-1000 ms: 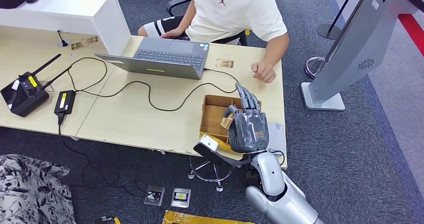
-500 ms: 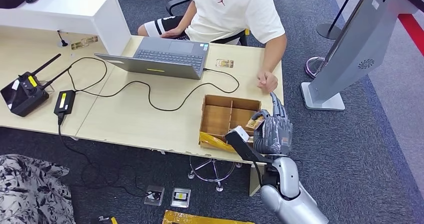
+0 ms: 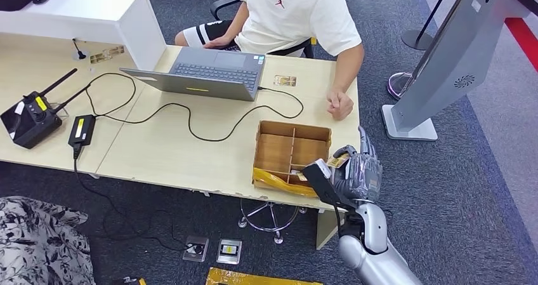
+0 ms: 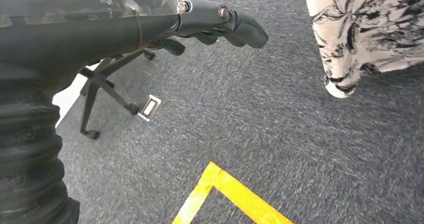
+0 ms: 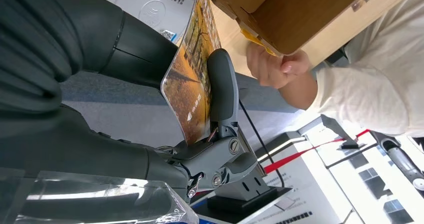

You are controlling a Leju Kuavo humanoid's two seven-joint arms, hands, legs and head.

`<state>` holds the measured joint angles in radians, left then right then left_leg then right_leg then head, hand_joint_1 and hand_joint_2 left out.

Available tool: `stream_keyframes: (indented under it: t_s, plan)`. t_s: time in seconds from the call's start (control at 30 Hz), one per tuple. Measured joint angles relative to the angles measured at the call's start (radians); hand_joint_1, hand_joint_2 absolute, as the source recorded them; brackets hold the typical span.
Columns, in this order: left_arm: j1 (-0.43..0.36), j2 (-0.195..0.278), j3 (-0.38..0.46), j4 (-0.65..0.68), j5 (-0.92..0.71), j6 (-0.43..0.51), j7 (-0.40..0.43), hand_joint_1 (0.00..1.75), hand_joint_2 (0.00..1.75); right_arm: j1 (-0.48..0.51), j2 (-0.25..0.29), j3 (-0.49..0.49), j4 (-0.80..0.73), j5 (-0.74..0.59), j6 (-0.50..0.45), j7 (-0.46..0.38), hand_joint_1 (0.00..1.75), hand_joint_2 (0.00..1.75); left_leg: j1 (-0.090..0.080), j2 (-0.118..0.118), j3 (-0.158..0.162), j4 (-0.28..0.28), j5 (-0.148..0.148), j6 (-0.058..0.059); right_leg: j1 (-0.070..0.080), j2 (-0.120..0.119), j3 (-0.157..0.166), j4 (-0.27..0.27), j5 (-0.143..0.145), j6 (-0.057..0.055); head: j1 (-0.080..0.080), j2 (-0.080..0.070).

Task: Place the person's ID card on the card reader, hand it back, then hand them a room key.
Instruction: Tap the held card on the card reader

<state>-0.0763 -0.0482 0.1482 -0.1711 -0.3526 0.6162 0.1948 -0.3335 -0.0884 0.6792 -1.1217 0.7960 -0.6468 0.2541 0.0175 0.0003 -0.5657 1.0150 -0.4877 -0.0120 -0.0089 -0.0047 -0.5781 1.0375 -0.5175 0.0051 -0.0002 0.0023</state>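
My right hand (image 3: 356, 172) hovers off the desk's right front corner, beside the wooden divided box (image 3: 290, 150). It pinches a room key card (image 5: 190, 74) printed with a golden autumn picture between thumb (image 5: 222, 84) and fingers; in the head view the card (image 3: 336, 160) peeks out at the thumb. The white card reader (image 5: 155, 7) lies on the desk just beyond the hand. The person's fist (image 3: 339, 102) rests on the desk edge, a short way past my hand. Another card (image 3: 285, 80) lies by the laptop. My left hand (image 4: 150, 24) hangs over the carpet, holding nothing.
A grey laptop (image 3: 209, 72) with a black cable sits mid-desk. A black controller (image 3: 32, 117) lies at the left. A grey kiosk stand (image 3: 438, 63) rises at the right. A yellow packet (image 3: 279, 180) lies along the box's front. A seated person faces me.
My right hand has moved from above the box to the right and nearer me, past the desk corner, still holding the card. The person's hand shifted slightly.
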Motion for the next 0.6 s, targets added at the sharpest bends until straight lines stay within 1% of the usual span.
stream_keyframes:
  t_s: [0.43,0.6]
  plan:
    - [0.0,-0.029,0.192,-0.014,-0.132,0.0,0.003,0.0,1.75,0.021,-0.006,-0.011,0.036,-0.065,-0.021,-0.005,1.75,1.75,0.0,0.0,0.0,0.0,0.0,0.0,0.0,0.0,0.0,0.0,0.0,0.0,0.0,0.0]
    - [0.0,-0.037,0.252,-0.017,-0.187,0.0,0.003,0.0,1.75,0.028,-0.011,-0.021,0.039,-0.083,-0.023,-0.002,1.75,1.75,0.0,0.0,0.0,0.0,0.0,0.0,0.0,0.0,0.0,0.0,0.0,0.0,0.0,0.0]
